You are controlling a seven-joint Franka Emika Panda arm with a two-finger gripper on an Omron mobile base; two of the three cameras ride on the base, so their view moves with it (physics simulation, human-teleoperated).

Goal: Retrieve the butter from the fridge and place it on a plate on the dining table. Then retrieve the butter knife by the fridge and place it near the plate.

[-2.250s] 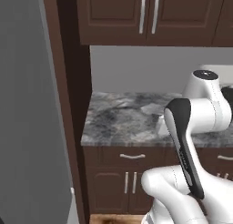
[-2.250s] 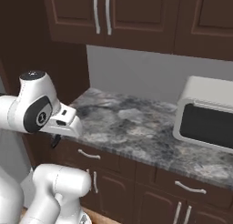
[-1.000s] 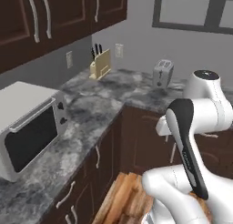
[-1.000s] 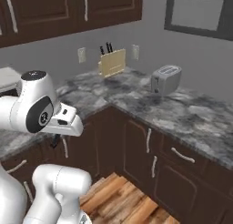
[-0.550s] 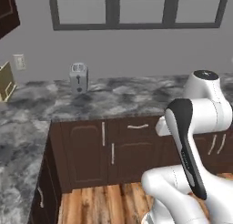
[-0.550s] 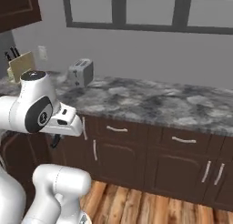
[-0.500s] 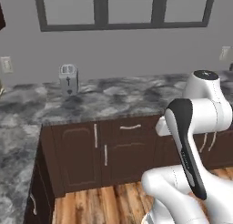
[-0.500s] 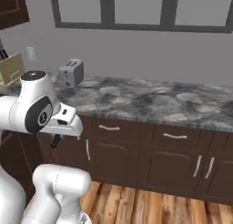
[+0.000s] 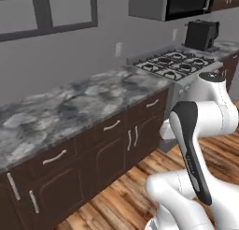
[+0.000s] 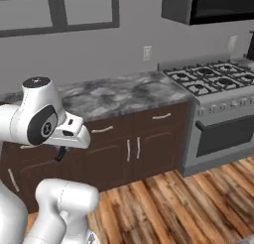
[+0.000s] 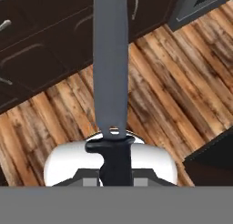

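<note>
Since earlier the base has swung toward a stove [image 10: 211, 74]; folded arm's gripper [image 11: 113, 170] clamps the butter knife [image 11: 110, 59].

Dark brown cabinets [image 9: 107, 149] under a marbled counter [image 10: 119, 94], wood floor [image 10: 188, 208], grey wall [image 9: 70, 51].

Knife [image 11: 110, 59] has a flat grey blade with a black handle. Floor [image 11: 173, 95] is warm orange-brown wood planks, cabinets [image 9: 112, 149] dark brown, countertop [image 10: 119, 95] grey marbled, stove [image 10: 218, 106] grey, wall [image 9: 70, 51] plain grey.
</note>
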